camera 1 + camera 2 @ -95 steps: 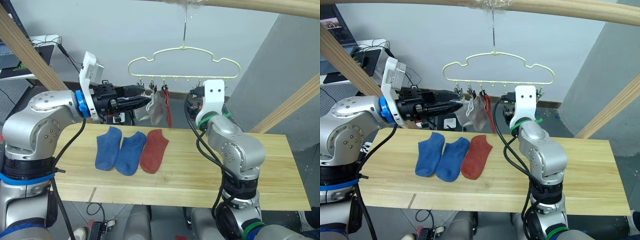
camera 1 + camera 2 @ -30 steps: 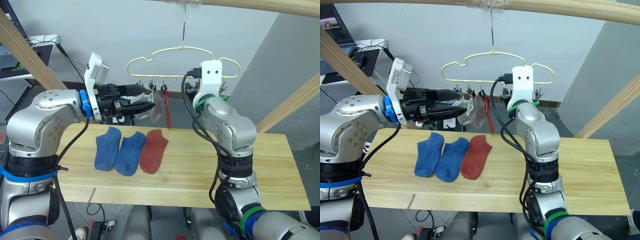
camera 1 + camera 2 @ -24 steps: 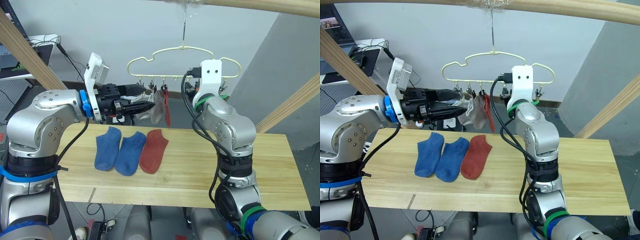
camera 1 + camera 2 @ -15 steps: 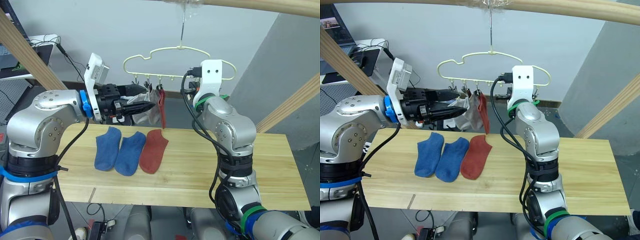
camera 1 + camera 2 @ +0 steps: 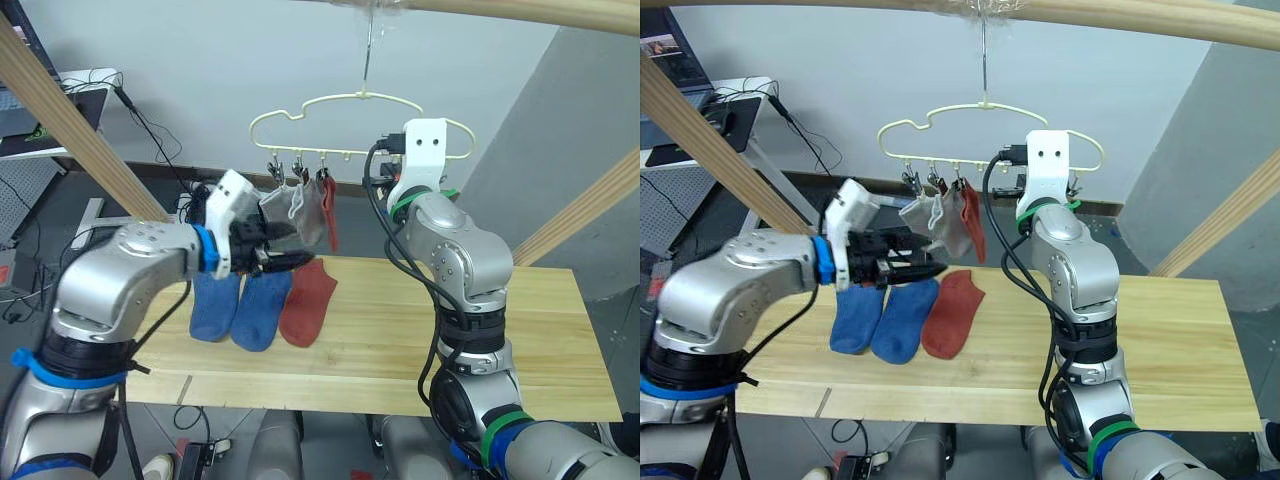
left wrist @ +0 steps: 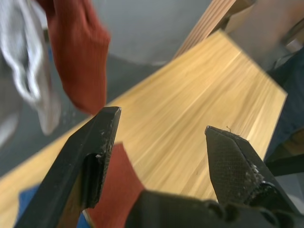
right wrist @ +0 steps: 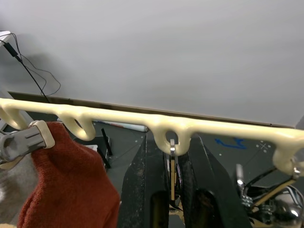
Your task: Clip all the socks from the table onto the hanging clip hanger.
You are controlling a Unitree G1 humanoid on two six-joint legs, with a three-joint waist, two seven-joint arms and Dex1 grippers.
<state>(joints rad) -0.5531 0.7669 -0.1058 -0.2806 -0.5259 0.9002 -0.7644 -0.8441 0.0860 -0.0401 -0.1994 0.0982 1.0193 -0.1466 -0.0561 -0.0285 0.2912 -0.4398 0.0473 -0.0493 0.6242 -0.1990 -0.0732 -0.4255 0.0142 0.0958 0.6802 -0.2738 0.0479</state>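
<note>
Currently left hand (image 6: 159, 130) released, empty, mid-frame above rust-red sock (image 5: 308, 297) and two blue socks (image 5: 242, 303) on desk (image 5: 400, 340); right hand (image 7: 171, 187) clenched on hanger clip (image 7: 173, 178). Risk: tugging clip swings clip hanger (image 5: 362, 120), shaking loose hung grey socks (image 5: 295, 212) and red sock (image 5: 329, 208)

Two blue socks (image 5: 238, 306), two rust-red socks (image 5: 308, 300), two grey socks (image 5: 297, 215), one clip hanger (image 5: 360, 100).
</note>
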